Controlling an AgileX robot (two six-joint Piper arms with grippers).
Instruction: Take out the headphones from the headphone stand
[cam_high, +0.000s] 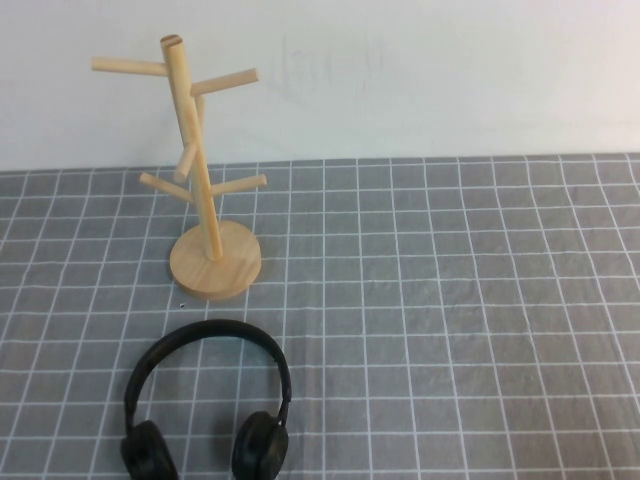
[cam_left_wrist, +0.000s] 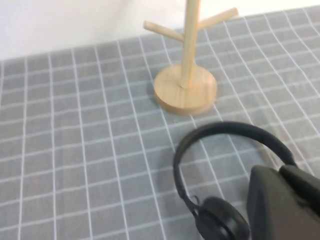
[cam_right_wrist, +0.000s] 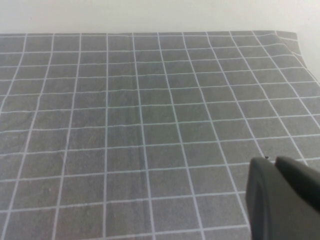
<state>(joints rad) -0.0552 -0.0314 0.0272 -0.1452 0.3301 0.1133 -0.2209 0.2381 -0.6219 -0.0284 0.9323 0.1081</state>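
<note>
The black headphones (cam_high: 210, 328) lie flat on the grey checked cloth, in front of the headphone stand (cam_high: 193, 150) and apart from it. The light wooden stand is upright on its round base, with nothing on its pegs. Neither arm shows in the high view. In the left wrist view my left gripper (cam_left_wrist: 277, 170) is shut and holds nothing. It hovers well above the headphones (cam_left_wrist: 225, 127), which partly run behind it, with the stand's base (cam_left_wrist: 185, 95) beyond. My right gripper (cam_right_wrist: 272, 161) is shut over bare cloth, holding nothing.
A grey cloth with a white grid (cam_high: 450, 300) covers the table. A white wall (cam_high: 450, 70) rises behind it. In the right wrist view the cloth's far corner (cam_right_wrist: 292, 37) shows.
</note>
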